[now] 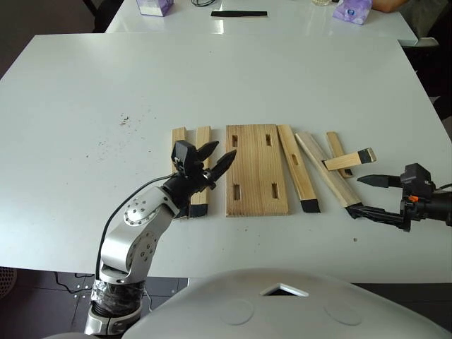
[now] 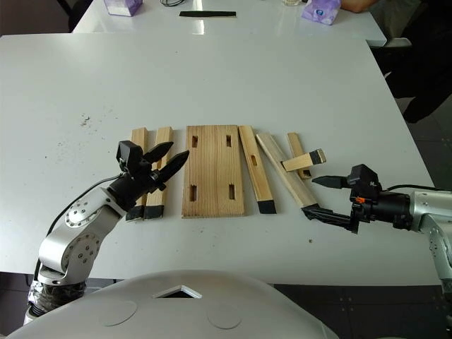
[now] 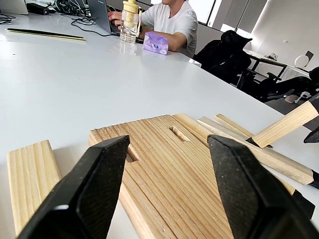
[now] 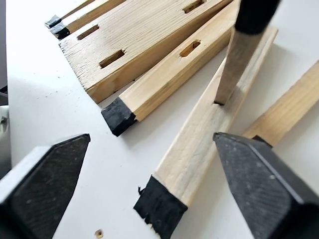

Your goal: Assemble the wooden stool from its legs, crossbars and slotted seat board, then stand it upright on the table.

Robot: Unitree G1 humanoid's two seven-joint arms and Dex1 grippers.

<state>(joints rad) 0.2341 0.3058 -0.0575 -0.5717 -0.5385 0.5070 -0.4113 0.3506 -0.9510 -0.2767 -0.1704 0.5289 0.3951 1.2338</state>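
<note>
**Part location.** The slotted seat board lay flat on the desk. Two legs lay side by side just to its left. Two longer legs lay to its right, the outer one angled away. A short crossbar stood up from the slot in that outer leg, and a further short piece lay beside it.

**Jaw state.** The left jaws stood apart above the left-hand legs, with their tips near the board's left edge. The right jaws stood apart, level with the black-capped end of the outer leg. Neither held a part.

**Handling, as judged.**
- All parts appeared to be solid wood: stiff, light and unlikely to crush.
- The bare grain should give fair friction, and the black caps perhaps more.
- The board looked too wide to span. It should be taken across its thickness at a long edge, clear of the slots.
- The legs should be gripped across their narrow width near mid-length, away from the slot.
- The fitted crossbar was likely to move with the leg if nudged.
</note>
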